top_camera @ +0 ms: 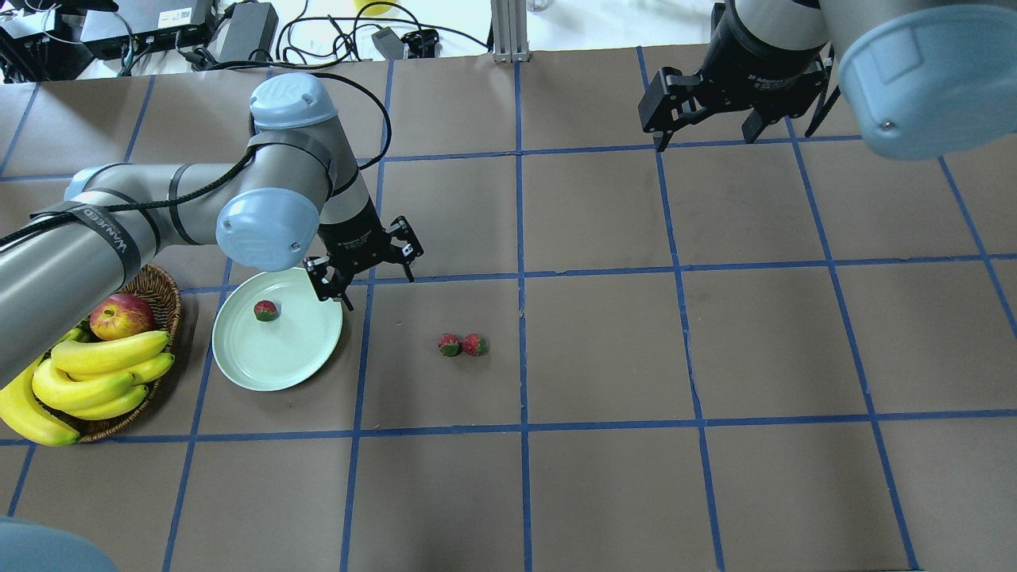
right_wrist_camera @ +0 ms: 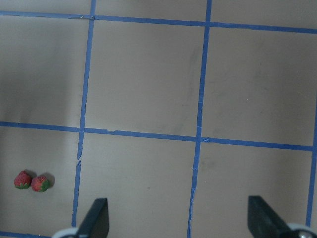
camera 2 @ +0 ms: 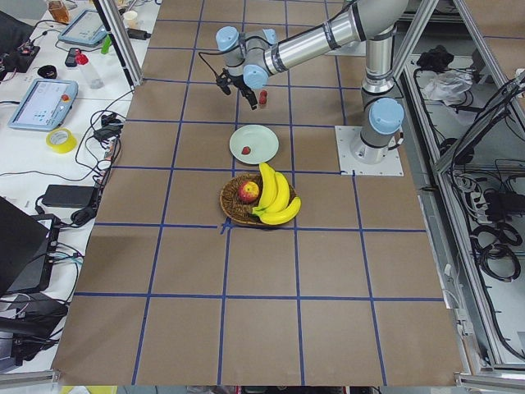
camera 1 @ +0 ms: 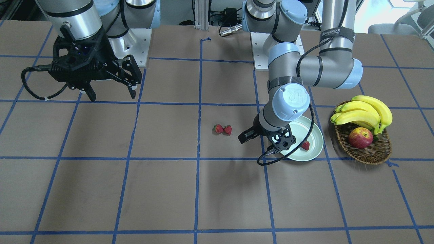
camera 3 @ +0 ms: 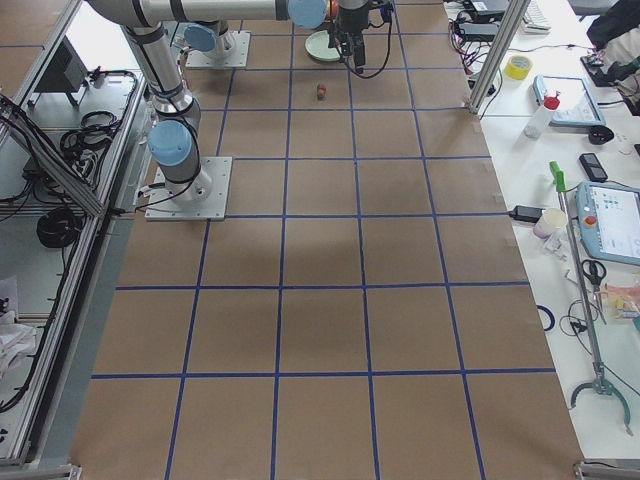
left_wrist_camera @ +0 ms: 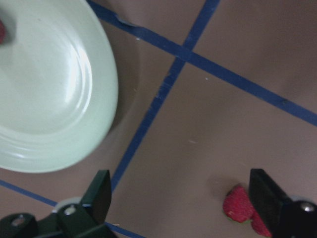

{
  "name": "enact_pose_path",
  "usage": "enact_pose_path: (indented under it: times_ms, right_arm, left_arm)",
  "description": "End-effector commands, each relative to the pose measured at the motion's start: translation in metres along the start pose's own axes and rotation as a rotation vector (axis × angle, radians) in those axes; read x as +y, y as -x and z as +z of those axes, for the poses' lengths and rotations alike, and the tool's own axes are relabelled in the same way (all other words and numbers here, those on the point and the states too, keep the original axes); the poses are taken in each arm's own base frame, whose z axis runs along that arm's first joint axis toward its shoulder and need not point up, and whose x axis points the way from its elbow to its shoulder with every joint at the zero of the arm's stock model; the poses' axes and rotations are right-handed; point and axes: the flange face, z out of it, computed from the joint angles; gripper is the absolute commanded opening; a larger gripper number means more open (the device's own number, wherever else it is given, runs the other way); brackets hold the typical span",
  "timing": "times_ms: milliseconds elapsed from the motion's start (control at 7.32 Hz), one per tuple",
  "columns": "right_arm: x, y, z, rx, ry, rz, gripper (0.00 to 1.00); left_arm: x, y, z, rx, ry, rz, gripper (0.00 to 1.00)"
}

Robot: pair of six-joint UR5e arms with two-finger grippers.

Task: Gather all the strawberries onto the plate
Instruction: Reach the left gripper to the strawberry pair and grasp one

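The pale mint plate (camera 1: 313, 135) (top_camera: 278, 349) holds one strawberry (camera 1: 305, 145) (top_camera: 265, 311). Two more strawberries (camera 1: 218, 129) (camera 1: 228, 130) lie touching each other on the brown table, also in the overhead view (top_camera: 462, 345). My left gripper (camera 1: 266, 140) (top_camera: 377, 287) is open and empty. It hovers over the plate's rim on the side nearer the pair. Its wrist view shows the plate (left_wrist_camera: 49, 99) and the pair (left_wrist_camera: 238, 204) by one finger. My right gripper (camera 1: 112, 96) (top_camera: 705, 139) is open and empty, raised far from the fruit.
A brown wicker basket (camera 1: 369, 154) (top_camera: 163, 290) with bananas (camera 1: 366, 110) and a red-yellow apple (camera 1: 360, 138) stands beside the plate on the side away from the pair. Blue tape lines grid the table.
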Motion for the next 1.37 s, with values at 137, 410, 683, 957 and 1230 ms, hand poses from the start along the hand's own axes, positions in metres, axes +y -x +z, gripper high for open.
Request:
enact_pose_path:
  times_ms: [137, 410, 683, 957, 1230]
  right_arm:
    - [0.000, 0.000, 0.002, 0.001, 0.004, -0.001, 1.00]
    - [0.000, 0.000, 0.002, 0.002, 0.004, 0.001, 1.00]
    - [0.000, 0.001, 0.002, 0.000, 0.004, -0.001, 1.00]
    - [0.000, 0.001, 0.002, 0.000, 0.004, -0.002, 1.00]
    - [0.000, 0.001, 0.002, 0.000, 0.004, -0.001, 1.00]
  left_arm:
    - [0.021, -0.005, 0.052, 0.102, 0.076, -0.167, 1.00]
    - [0.023, -0.003, 0.069, 0.106, 0.096, -0.201, 1.00]
    - [0.025, -0.005, 0.075, 0.102, 0.112, -0.210, 1.00]
    - [0.039, -0.007, 0.087, 0.078, 0.126, -0.193, 1.00]
    - [0.045, -0.007, 0.093, 0.066, 0.136, -0.186, 0.98]
